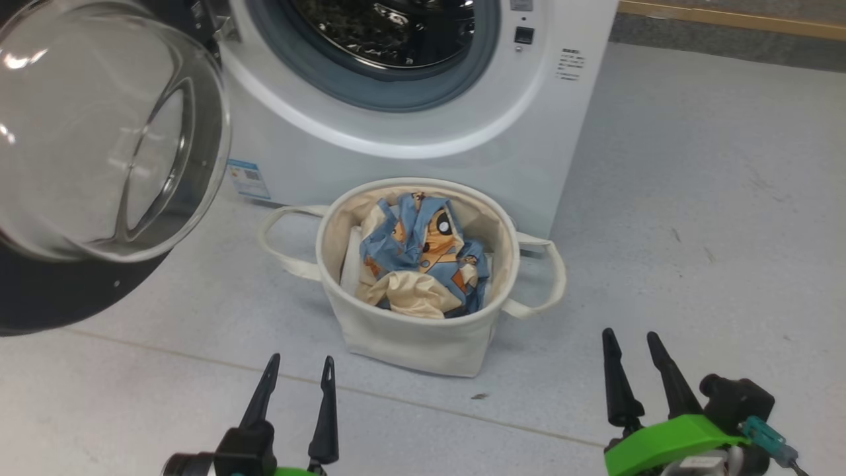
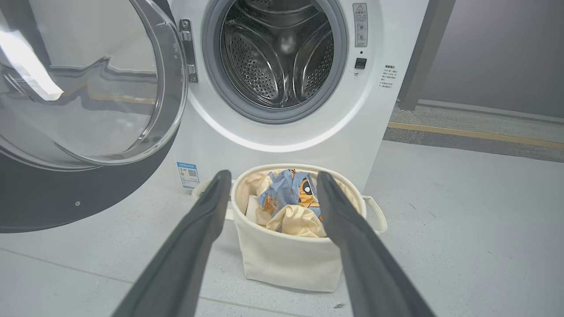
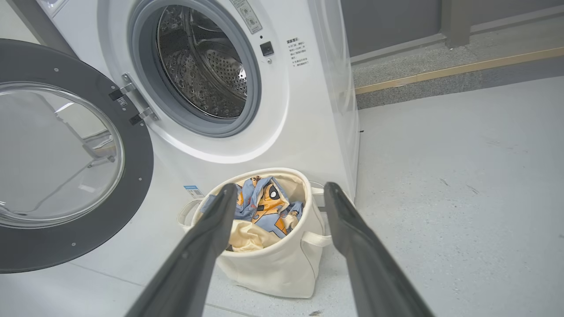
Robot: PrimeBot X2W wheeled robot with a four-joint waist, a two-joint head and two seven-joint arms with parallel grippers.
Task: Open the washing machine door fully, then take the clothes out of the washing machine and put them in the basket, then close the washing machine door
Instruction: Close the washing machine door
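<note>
Washing machine door (image 1: pixel 99 165) hangs wide open. Clothes (image 1: pixel 423 258) bunched inside the basket (image 1: pixel 410 337), which sits on the floor (image 1: pixel 694 231) just before the washing machine (image 1: pixel 462 132) front. Left gripper (image 1: pixel 301 360) and right gripper (image 1: pixel 629 334): jaws spread, gripping nothing, near the basket.

The floor (image 1: pixel 694 198) is pale grey and smooth, scuffed here and there, with a thin seam (image 1: pixel 198 360) running across it. The washing machine (image 1: pixel 423 152) stands directly on it. Just in front of the machine, towards its right-hand corner, the basket (image 1: pixel 423 337) sits upright on the same grey surface. A small dark speck (image 1: pixel 479 396) lies on the floor just in front of the basket. Beyond the machine's right side, a tan strip (image 1: pixel 727 18) borders a darker, rougher band (image 1: pixel 727 43).
</note>
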